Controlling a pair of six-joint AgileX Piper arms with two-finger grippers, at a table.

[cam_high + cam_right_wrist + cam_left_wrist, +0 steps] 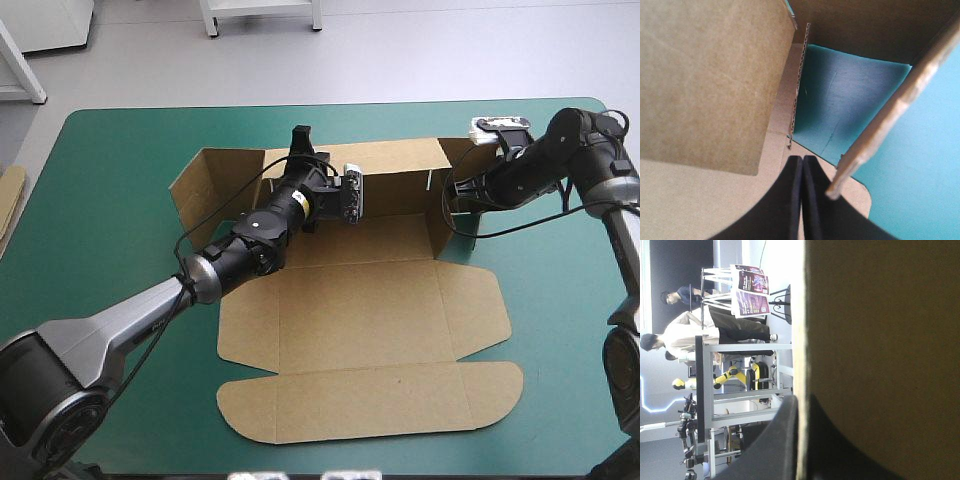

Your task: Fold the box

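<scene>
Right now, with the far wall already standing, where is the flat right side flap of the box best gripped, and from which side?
Grip the right side flap at its outer free edge, coming in low from the right side of the table. It lies flat, hinged at its inner crease, so probably only that rounded outer edge lets one jaw slide beneath.
</scene>
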